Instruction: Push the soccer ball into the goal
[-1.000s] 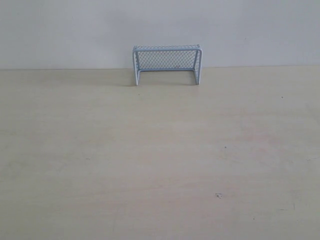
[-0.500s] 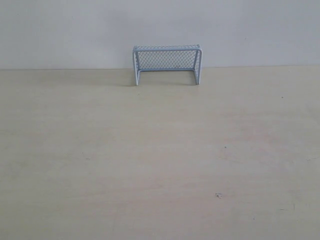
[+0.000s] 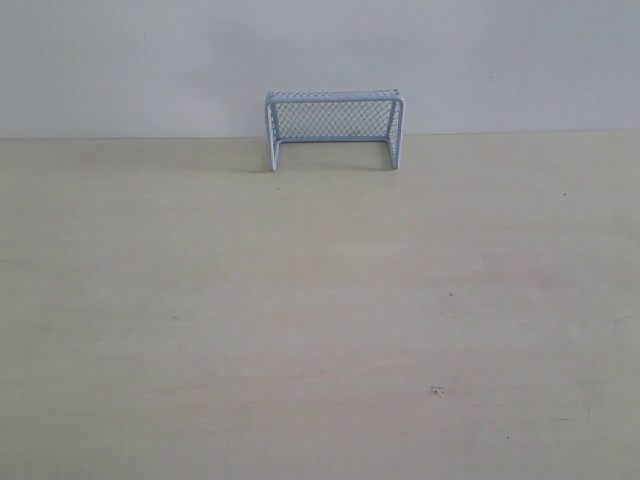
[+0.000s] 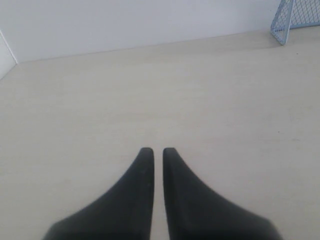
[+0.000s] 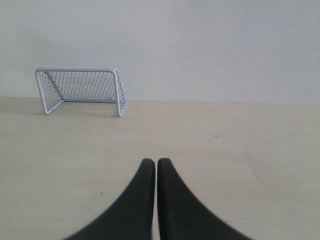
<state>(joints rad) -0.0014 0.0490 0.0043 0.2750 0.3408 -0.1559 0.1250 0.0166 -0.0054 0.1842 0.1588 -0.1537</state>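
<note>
The goal (image 3: 334,129), pale blue-white with mesh netting, stands at the back of the table against the white wall, its mouth facing the front. It also shows in the right wrist view, the goal (image 5: 81,90), and a corner of the goal (image 4: 294,17) in the left wrist view. The soccer ball is in no view. My left gripper (image 4: 154,150) is shut with a thin gap and nothing between its black fingers, above bare table. My right gripper (image 5: 152,161) is shut and empty too, some way in front of the goal. Neither gripper shows in the exterior view.
A light wooden tabletop (image 3: 320,320) fills the scene, with a few small dark specks (image 3: 437,391). A white wall (image 3: 320,50) runs along its far edge, and a side wall corner (image 4: 6,55) shows in the left wrist view.
</note>
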